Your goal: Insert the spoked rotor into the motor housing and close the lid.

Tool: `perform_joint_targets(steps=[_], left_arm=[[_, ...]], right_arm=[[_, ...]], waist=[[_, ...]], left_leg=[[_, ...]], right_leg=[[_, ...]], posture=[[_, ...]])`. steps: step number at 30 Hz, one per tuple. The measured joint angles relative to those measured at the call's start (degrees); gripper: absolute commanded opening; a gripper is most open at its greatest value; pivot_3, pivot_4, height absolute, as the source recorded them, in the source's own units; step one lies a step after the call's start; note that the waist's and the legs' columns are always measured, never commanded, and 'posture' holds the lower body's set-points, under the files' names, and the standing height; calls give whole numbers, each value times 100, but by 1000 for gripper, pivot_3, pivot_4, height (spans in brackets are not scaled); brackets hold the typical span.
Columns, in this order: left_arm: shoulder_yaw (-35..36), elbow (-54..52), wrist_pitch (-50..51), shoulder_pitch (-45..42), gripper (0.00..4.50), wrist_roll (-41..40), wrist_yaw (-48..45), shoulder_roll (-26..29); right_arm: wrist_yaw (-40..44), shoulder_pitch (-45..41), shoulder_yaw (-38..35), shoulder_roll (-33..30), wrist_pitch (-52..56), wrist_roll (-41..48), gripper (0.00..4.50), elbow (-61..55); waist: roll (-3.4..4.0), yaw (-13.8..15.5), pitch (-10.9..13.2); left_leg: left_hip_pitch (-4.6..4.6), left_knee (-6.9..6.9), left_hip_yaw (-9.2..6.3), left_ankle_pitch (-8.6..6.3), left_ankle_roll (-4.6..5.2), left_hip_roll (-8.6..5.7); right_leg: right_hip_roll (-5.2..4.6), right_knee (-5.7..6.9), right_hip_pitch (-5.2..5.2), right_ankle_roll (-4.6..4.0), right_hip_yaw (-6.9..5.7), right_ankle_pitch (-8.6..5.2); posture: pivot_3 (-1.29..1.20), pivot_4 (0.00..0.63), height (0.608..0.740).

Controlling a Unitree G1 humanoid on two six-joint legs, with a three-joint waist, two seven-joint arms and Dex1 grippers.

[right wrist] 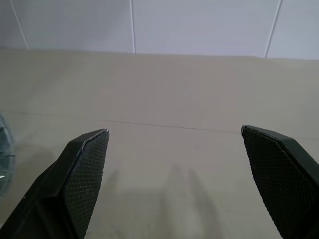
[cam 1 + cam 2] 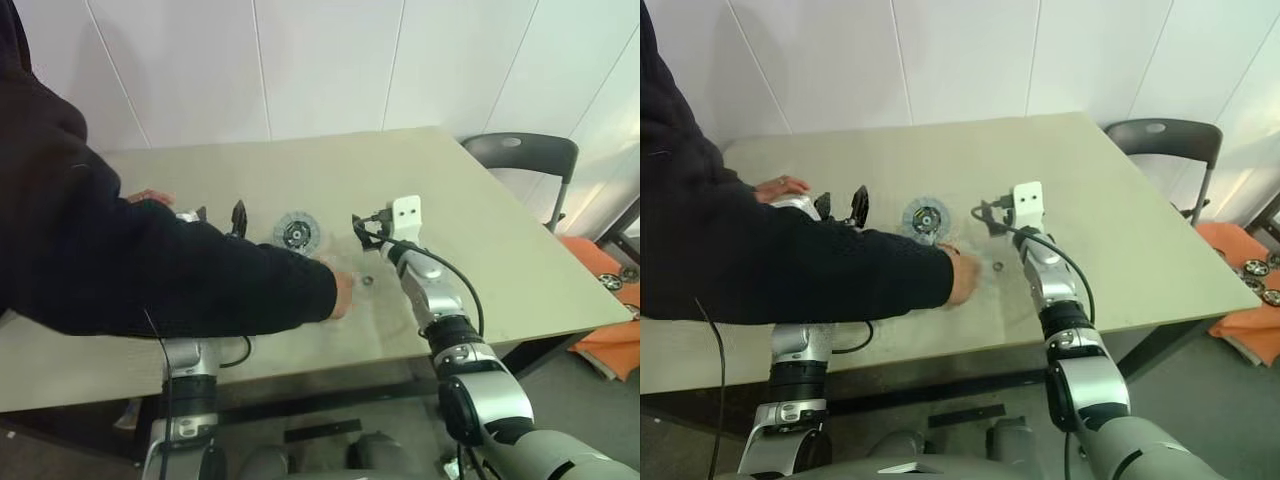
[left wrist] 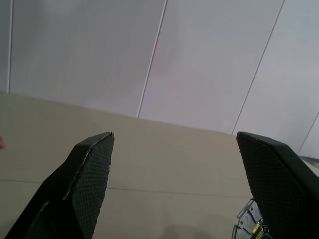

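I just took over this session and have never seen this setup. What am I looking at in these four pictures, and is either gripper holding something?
This is a two-armed humanoid robot at a beige table. The two wide pictures come from its head camera, looking down over its arms. The other two come from cameras on its wrists, looking along the black fingers. The left gripper and the right gripper are both open and hold nothing. Between them on the table lies a round grey part with a dark centre. A person's dark sleeve reaches across in front of the left arm, the hand near a small ring on the table.
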Motion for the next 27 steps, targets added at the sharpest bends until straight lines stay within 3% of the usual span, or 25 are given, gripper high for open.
perform_joint_targets(steps=[9, 17, 27], left_arm=[[17, -21, 1, 232, 4184, 75, -117, 222], [594, -151, 50, 829, 4184, -38, -161, 802], [740, -460, 230, 1173, 4184, -70, -164, 874]], right_arm=[[153, 282, -1, -433, 1, -92, 4439, -134], [140, 340, -121, -751, 2, -93, 4439, -199], [92, 377, -150, -912, -7, -102, 4439, -186]], waist=[[1, 38, -1], [1, 110, 0], [1, 118, 0]], left_leg=[[5, -3, 7, 0, 0, 2], [5, 2, 8, 0, 0, 3], [5, 2, 9, 0, 0, 2]], right_leg=[[6, 3, 0, 0, 6, 0], [3, 2, 1, -1, 5, -1], [-1, 2, 1, -2, 5, -1]], posture=[[0, 0, 740], [0, 0, 740], [0, 0, 740]])
